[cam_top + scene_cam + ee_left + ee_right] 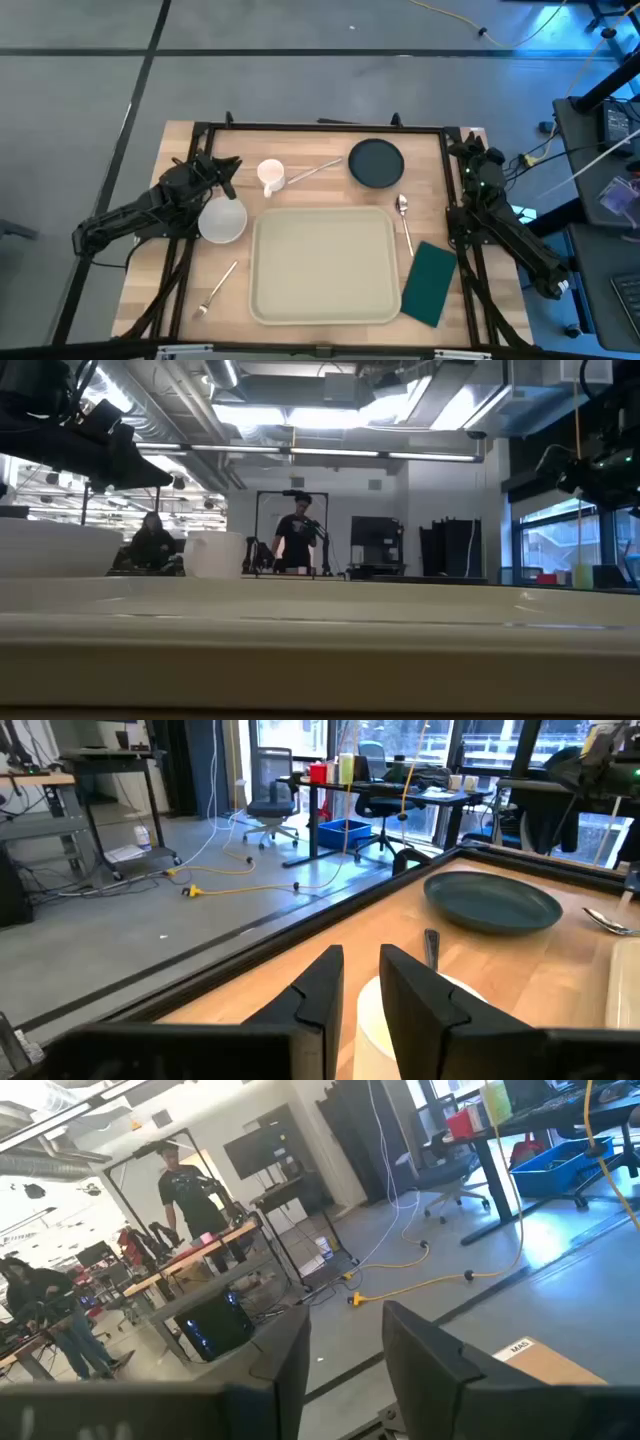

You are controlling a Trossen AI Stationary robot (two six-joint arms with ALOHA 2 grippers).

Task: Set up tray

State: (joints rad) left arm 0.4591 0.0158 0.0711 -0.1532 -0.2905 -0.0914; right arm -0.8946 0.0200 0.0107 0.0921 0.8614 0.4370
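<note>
One tray [323, 265], pale beige, rounded corners, raised rim, lies flat on the wooden worktop [160, 290] at centre near side, long axis running left-right, short sides facing left and right, nothing on it. In the low view the tray's near rim [320, 645] fills the bottom of the picture. Counts: one white bowl [222, 220] just left of the tray's far-left corner; one white mug [270, 176] beyond the tray, handle side toward the tray; one knife [313, 172] lying slanted between mug and plate; one dark round plate [376, 163] at far right of centre; one spoon [404, 222] just right of the tray, bowl end at the far side; one dark green napkin [431, 283] right of the tray near its near-right corner, tilted; one fork [216, 290] left of the tray, slanted, tines toward the near side. Left claw [228, 172] hangs above the bowl's far edge, near the mug; in the left wrist view its fingers [320, 992] stand slightly apart, a narrow gap, gripping nothing, with the mug below and the plate [492, 903] farther off. Right claw [470, 152] sits at the far-right corner of the worktop, well apart from the things; right wrist view shows its fingers [290, 1350] parted, empty. Two people in the room behind.
</note>
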